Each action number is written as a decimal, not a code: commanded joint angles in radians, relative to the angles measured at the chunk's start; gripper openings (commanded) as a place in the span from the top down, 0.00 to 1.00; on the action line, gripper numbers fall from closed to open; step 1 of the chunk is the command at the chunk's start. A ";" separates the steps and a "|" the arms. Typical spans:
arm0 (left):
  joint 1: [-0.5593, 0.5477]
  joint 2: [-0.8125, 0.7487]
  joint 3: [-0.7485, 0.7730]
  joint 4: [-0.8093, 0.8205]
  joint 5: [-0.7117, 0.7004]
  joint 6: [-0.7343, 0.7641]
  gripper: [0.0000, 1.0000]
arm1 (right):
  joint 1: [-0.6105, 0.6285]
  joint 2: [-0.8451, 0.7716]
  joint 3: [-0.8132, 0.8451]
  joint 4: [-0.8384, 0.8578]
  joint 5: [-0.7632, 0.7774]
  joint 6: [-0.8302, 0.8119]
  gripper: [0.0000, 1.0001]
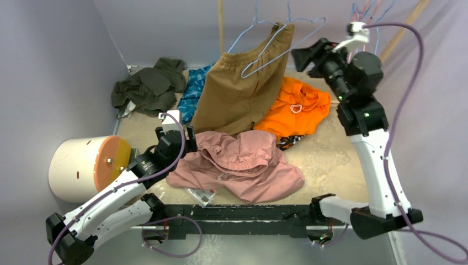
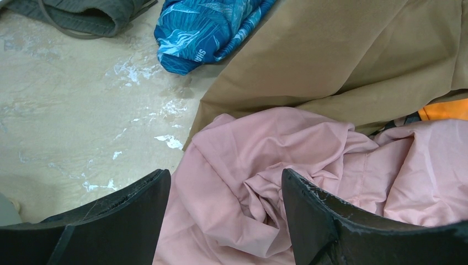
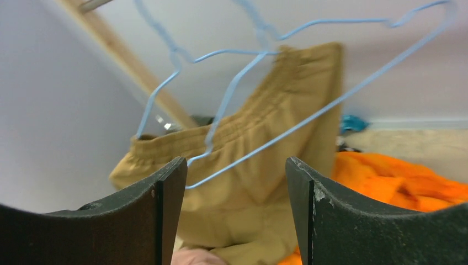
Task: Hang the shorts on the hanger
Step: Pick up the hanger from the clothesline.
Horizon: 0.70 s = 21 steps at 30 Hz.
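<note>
**A:** From above, where are the dusty-pink soft fabric shorts (image 1: 237,163)?

**B:** They lie crumpled on the beige counter (image 1: 331,160) near its front edge, between the two arm bases. The left fingers (image 1: 185,137) sit at the heap's left edge. A thin light-blue wire hanger (image 1: 281,51) hangs bare at the back, slanting across large tan-brown shorts (image 1: 237,94) that hang there too. The right fingers (image 1: 303,55) are raised just to its right, apart from the wire.

**A:** What else is around them?

**B:** A bright orange garment (image 1: 298,105) lies beside the tan shorts. A blue patterned cloth (image 1: 193,91) and a dark olive garment (image 1: 149,85) lie at the back left. A white cylinder with an orange face (image 1: 83,165) lies at the left.

**A:** What does the left wrist camera show?

**B:** The left fingers (image 2: 110,226) stand wide apart and grip nothing. The pink shorts (image 2: 265,160) bunch under and between them. The tan shorts (image 2: 342,61) lie just beyond, and the blue cloth (image 2: 204,27) is farther back.

**A:** And the right wrist camera?

**B:** The right fingers (image 3: 353,221) are spread and hold nothing. Beyond the gap the hanger (image 3: 331,103) slants across the tan shorts (image 3: 265,182), with the orange garment (image 3: 397,182) at the lower right. I cannot tell whether the wire's low end touches the left-hand finger.
</note>
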 commanded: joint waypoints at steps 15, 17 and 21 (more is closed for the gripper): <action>0.009 -0.006 0.029 0.043 0.005 0.012 0.27 | 0.295 0.252 0.194 0.094 0.373 0.096 0.37; 0.009 -0.007 0.031 0.042 0.005 0.011 0.27 | 0.296 0.295 0.237 0.076 0.396 0.095 0.37; 0.009 -0.019 0.031 0.038 0.004 0.010 0.27 | 0.298 0.370 0.314 0.034 0.477 0.071 0.38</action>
